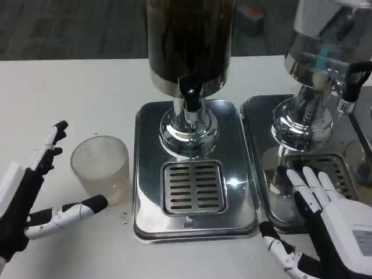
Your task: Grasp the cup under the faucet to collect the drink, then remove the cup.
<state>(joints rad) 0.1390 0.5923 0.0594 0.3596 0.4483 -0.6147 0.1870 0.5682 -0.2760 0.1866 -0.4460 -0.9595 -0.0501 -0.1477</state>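
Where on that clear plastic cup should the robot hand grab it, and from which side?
Probably around the mid-wall of the cup, from the robot's left. It stands upright with its open top up, and the left robot hand is already beside it with fingers spread; the dispenser tray blocks the right side.

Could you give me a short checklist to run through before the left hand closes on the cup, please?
1. Left hand open, fingers apart beside the cup: ok.
2. Cup upright on the white table: ok.
3. Cup under the faucet: not ok; it stands left of the drip tray, not on the grate.
4. Grate free of other things: ok.
5. Right hand away from the cup's path: ok; it rests over the second dispenser's tray.
6. Cup contents: cannot tell through the ribbed wall.
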